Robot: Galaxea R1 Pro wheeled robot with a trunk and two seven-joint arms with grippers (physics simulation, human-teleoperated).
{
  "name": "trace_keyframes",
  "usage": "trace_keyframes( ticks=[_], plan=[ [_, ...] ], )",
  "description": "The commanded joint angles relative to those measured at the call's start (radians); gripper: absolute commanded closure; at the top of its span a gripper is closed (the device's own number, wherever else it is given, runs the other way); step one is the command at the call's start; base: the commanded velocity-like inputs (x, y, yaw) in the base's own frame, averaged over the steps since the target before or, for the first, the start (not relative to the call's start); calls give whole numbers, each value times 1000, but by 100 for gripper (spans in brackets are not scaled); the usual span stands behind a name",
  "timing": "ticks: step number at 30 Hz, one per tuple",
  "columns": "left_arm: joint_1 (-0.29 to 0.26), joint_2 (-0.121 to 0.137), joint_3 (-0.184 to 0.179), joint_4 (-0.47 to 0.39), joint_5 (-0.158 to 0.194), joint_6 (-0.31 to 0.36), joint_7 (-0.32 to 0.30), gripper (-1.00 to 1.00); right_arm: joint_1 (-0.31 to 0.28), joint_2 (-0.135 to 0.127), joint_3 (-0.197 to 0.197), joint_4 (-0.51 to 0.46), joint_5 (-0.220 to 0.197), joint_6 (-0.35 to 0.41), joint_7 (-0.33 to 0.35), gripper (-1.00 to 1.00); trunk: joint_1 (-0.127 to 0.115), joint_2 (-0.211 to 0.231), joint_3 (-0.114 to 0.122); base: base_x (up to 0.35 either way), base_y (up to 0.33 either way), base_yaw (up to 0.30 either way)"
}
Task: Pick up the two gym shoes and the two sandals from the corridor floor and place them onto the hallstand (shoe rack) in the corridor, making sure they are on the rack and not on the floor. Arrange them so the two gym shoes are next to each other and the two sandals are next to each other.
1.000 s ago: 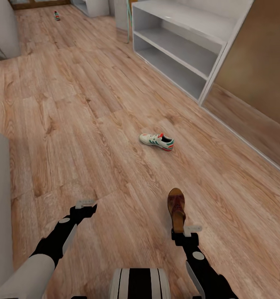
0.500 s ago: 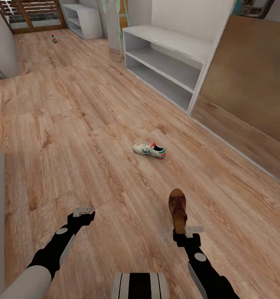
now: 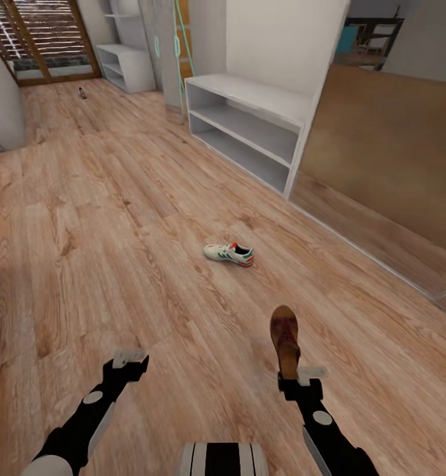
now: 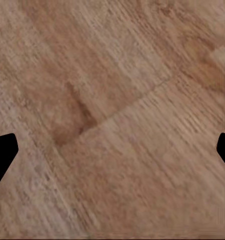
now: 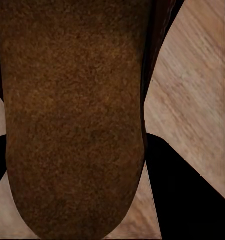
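- Head view: the right hand (image 3: 300, 378) is clamped on the heel end of one dark brown leather sandal with a tan insole (image 3: 285, 338). The sandal sticks out forward from the hand, above the floor and not touching it. I think it is held by the heel so that the toe can go first into a shelf.
- The left hand (image 3: 129, 359) carries nothing and hangs over the warm light-brown wood-plank corridor floor (image 3: 104, 218), level with the right hand and well apart from it. Probably it is free for the next shoe.
- Ahead of the right hand, a little toward the left hand, one small white sneaker with green stripes and an orange-red heel (image 3: 228, 253) lies on its sole on the floor. A second small shoe (image 3: 82, 92) lies very far ahead; it is too small to be sure which kind it is.
- Further ahead of the right hand, against the wall, stands the low pale-grey shoe rack with slanted ends and two open shelf levels (image 3: 249, 132). I see no shoe on it, so the task seems to be in its early part.
- Left wrist view: the two dark fingertips (image 4: 3, 150) stand wide apart, with bare floor planks between them.
- Right wrist view: the brown grainy surface of the sandal (image 5: 72, 120) sits between the dark fingers (image 5: 187, 190), with floor behind.
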Motion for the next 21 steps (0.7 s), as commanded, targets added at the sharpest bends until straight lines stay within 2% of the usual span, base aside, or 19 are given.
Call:
trace_keyframes(
  ticks=[1, 4, 5, 7, 8, 10, 12, 15, 21],
  plan=[
    [16, 0, 4, 1, 1, -16, -5, -100, 10, -1, 4, 3, -1, -12, -7, 100, -1, 0, 5, 0, 0, -85],
    [80, 2, 7, 1, 5, -61, 2, -100, 46, -13, 4, 41, 0, -64, -7, 100, -2, 1, 21, 0, 0, -69],
    [120, 2, 18, 2, 6, -116, 15, -100, 56, -20, 5, 98, 0, -114, -7, 100, -2, 1, 27, 0, 0, -22],
    [144, 1, 40, 2, 6, -148, 27, -100, 59, -22, 5, 144, 0, -156, -7, 100, -3, 1, 38, 0, 0, -13],
    [195, 1, 98, 2, 8, -181, 42, -100, 61, -31, 5, 252, -1, -268, -7, 100, -4, 2, 43, 0, 0, -3],
    [265, 2, 138, 32, 8, -253, 45, -100, 61, -39, 6, 405, -1, -387, -7, 100, -5, 2, 54, 0, 0, -1],
    [290, 2, 151, 51, 8, -286, 46, -100, 62, -38, 7, 460, -1, -448, -7, 100, -6, 3, 65, 0, 0, 0],
    [301, 3, 170, 60, 8, -302, 46, -100, 62, -40, 7, 486, -1, -495, -7, 100, -7, 3, 81, 0, 0, 0],
    [315, 2, 202, 66, 9, -311, 39, -100, 62, -42, 6, 502, -2, -527, -7, 100, -10, 5, 114, 0, 0, 0]
  ],
)
